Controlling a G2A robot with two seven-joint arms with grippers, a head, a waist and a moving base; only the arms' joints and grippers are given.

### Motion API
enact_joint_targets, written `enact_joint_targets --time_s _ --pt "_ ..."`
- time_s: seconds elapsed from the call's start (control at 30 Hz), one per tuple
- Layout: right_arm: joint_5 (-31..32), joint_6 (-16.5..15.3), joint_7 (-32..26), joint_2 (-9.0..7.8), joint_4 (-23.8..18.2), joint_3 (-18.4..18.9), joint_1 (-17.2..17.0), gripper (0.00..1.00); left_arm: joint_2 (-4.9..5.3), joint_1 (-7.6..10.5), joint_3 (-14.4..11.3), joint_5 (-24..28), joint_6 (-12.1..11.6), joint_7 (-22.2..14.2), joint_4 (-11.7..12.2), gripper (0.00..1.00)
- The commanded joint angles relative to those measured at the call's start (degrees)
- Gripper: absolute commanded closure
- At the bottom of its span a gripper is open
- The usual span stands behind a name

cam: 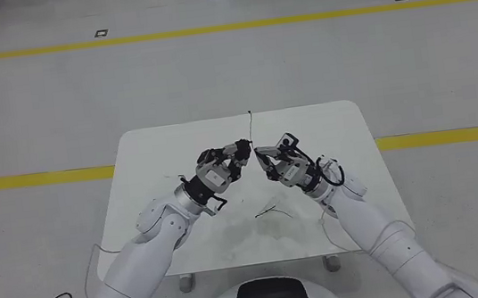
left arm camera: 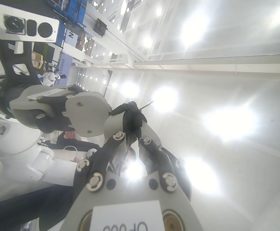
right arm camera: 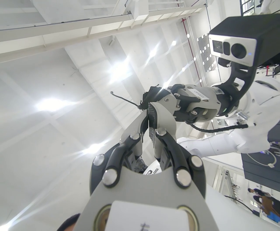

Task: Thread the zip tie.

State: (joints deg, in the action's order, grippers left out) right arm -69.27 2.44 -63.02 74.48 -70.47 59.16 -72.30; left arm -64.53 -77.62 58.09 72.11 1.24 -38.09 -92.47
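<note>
A thin black zip tie (cam: 251, 126) sticks up and away from where both grippers meet above the middle of the white table (cam: 150, 160). My left gripper (cam: 241, 150) is shut on the zip tie (left arm camera: 147, 105), whose short end pokes out past the black fingertips (left arm camera: 133, 116). My right gripper (cam: 264, 155) is shut, with its tips right against the left gripper (right arm camera: 157, 96). In the right wrist view the zip tie (right arm camera: 124, 99) runs out from beside the right gripper (right arm camera: 147, 111) to a small knob. Whether the right fingers also pinch the tie is hidden.
Two or three loose black zip ties (cam: 271, 208) lie on the table below the grippers, nearer the robot. Yellow floor lines (cam: 36, 179) run behind and beside the table.
</note>
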Motion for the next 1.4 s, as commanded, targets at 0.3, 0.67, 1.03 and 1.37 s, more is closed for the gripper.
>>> enact_joint_targets --time_s 0.3,0.67,1.03,1.37 --pt "0.73 0.56 0.14 -0.05 -0.17 1.36 -0.79 1.00 -0.34 -0.28 0.64 0.08 -0.06 0.22 0.06 1.00" --pt "1.43 0.91 0.23 -0.03 -0.25 2.32 -1.43 1.00 -0.69 -0.43 1.09 -0.21 0.01 0.31 0.27 1.00" --pt "2.02 1.14 0.31 -0.05 0.24 3.34 -1.84 1.00 -0.95 -0.54 1.51 -0.90 0.44 0.39 0.38 1.00" --pt "2.48 1.37 0.38 -0.03 0.41 3.93 -2.27 1.00 -1.20 -0.57 1.78 -1.09 0.94 0.21 0.51 1.00"
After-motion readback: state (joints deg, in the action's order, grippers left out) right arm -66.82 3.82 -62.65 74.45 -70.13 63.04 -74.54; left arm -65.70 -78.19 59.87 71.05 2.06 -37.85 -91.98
